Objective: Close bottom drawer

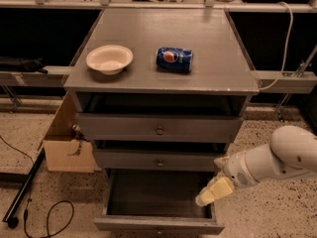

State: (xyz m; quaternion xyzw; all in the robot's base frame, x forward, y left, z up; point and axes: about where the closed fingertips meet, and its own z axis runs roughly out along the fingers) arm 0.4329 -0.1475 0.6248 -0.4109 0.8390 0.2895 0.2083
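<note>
While wide open, bottom drawer (158, 196) just beneath my tool (213, 181), jaws apart, by its right wall.

Bottom drawer (148, 224): you lose the lower part of its front to the near picture edge, the knob barely shows, and the dark inside gives no detail. Gripper (214, 192): at the drawer's near right corner, covering part of the right wall; its arm (282, 160) runs off the right edge. Cardboard box (62, 150), left of the cabinet (213, 43): right side hidden behind it; can (174, 58) lettering too blurred for you to read.
</note>
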